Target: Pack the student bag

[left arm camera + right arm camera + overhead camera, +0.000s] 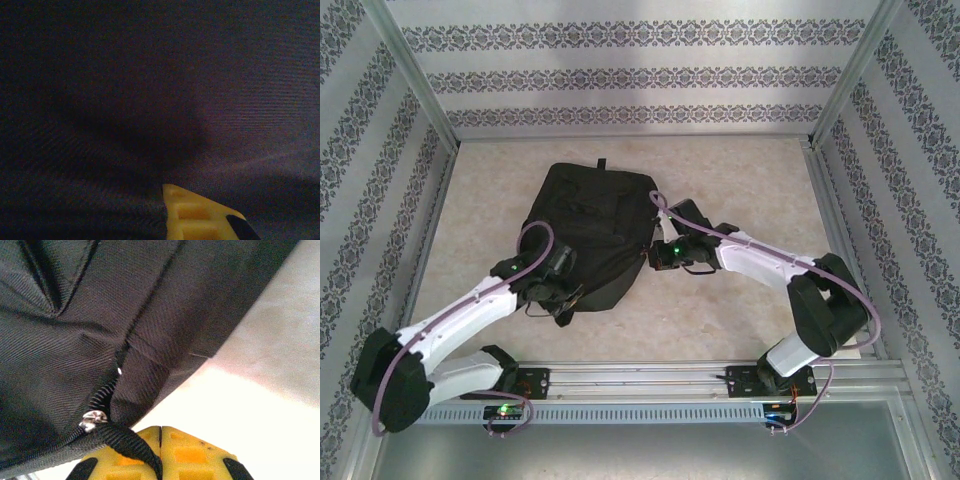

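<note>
The student bag point(592, 228), a large black fabric backpack, lies flat in the middle of the table with its small top loop pointing to the back. My left gripper point(560, 292) is at the bag's near-left edge. In the left wrist view dark bag fabric point(150, 90) lies over one side of the gripper point(166, 192), so a single yellow finger point(197, 215) shows, with fabric against it. My right gripper point(662, 256) is at the bag's right edge. Its yellow fingers point(195, 455) are shut point(160, 447) on the black zip pull strap point(127, 442), just beside the silver zip slider point(93, 420).
The beige table top point(740, 180) is ringed by patterned walls point(640, 70) and metal corner posts point(415, 70). A metal rail point(640, 378) with both arm bases runs along the near edge. Bare table lies right of the bag and behind it.
</note>
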